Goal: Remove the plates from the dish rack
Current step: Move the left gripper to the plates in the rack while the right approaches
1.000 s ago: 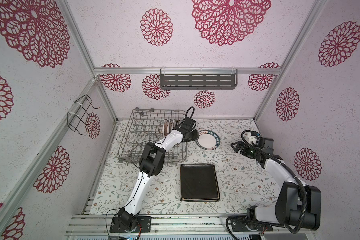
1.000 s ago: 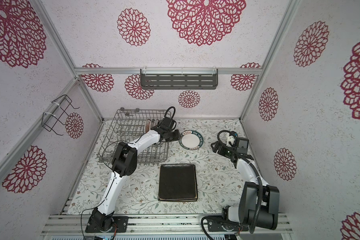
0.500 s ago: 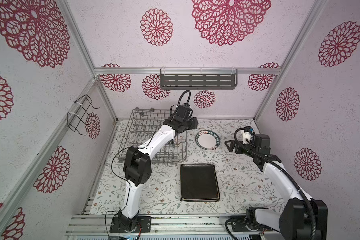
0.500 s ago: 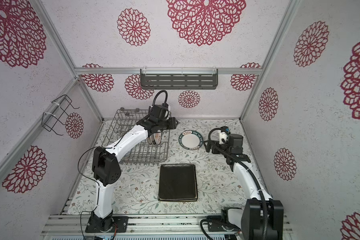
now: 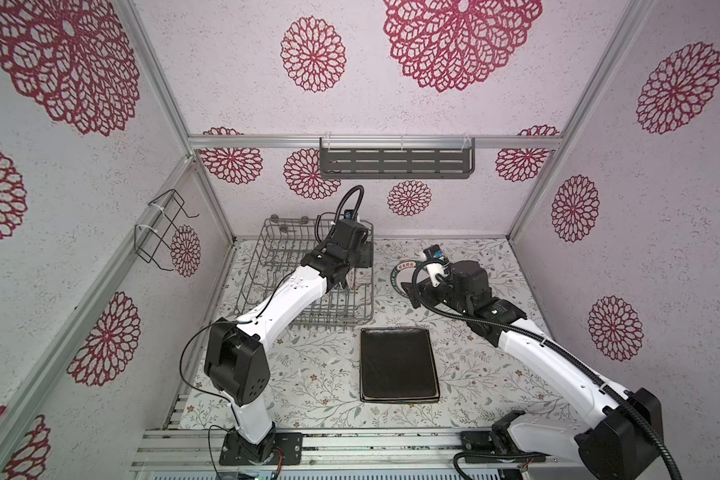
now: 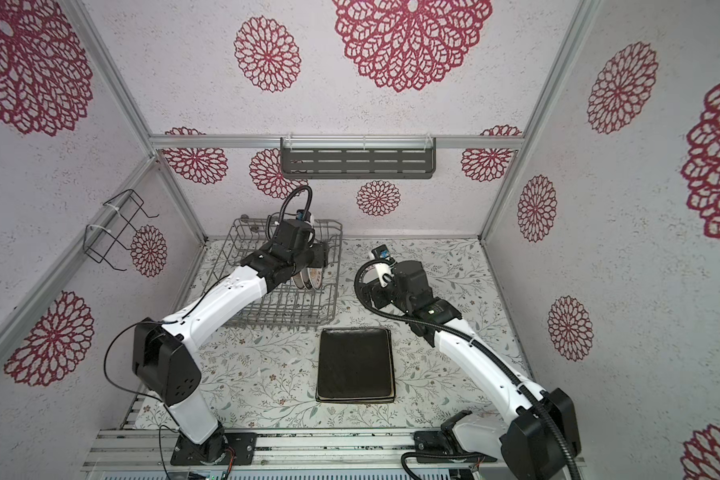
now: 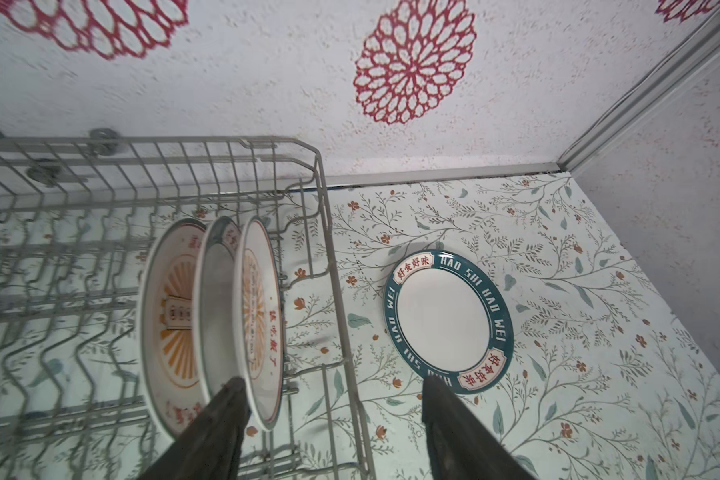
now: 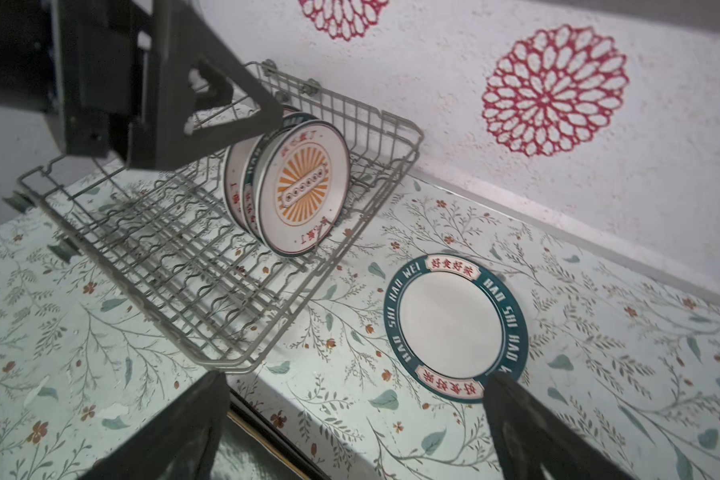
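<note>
Right fingers, wide and empty, are swinging in past the stacked rectangular plates toward the round plate lying on the counter. Farther back, left fingers, lifting and parted on nothing, are hovering above three plates still standing in the rack.

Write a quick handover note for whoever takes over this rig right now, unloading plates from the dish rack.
The left gripper is open and empty, over the three round plates standing upright in the dish rack.
The right gripper is open and empty, near the blue-rimmed round plate.
Done: that plate lies flat on the table beside the rack, and the dark rectangular plate lies flat in front of it.
Left: the three upright plates.
</note>
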Controlling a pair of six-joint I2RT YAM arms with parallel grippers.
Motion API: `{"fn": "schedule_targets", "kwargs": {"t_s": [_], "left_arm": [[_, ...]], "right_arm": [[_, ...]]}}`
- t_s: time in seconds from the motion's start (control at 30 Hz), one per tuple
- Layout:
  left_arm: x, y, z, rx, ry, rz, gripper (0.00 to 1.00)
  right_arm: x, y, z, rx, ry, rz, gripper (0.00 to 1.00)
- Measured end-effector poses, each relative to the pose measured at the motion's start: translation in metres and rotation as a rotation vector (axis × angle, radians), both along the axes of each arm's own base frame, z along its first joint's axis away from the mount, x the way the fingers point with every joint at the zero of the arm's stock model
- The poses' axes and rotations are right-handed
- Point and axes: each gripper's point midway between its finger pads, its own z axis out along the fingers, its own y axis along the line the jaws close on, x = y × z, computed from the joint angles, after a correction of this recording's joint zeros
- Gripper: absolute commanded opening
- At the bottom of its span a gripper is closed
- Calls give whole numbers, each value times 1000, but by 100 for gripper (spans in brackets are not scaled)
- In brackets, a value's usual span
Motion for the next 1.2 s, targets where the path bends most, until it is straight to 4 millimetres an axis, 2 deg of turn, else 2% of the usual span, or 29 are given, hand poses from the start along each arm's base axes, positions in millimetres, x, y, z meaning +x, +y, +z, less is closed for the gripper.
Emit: {"fn": "schedule_targets", "kwargs": {"t_s": [0.07,0.17,0.4,0.53,0.7,1.03,1.2], "left_arm": [[-5,11,9,16,-23,22,70],[-7,23,12,37,-35,50,70],[-3,63,-18,92,27,138,67],[1,82,-24,110,43,183,67],[6,90,-28,114,49,204,67],[20,98,-72,147,136,226,66],[26,104,-80,139,153,238,66]], "right_arm": [[-4,11,-5,-11,-5,35,99],[3,21,-8,-14,2,58,99],[6,42,-16,-16,30,116,96],[4,46,-16,-15,32,129,95],[5,48,-17,-17,34,132,94],[7,49,-27,-43,52,136,94],[12,53,-28,-55,53,138,94]]}}
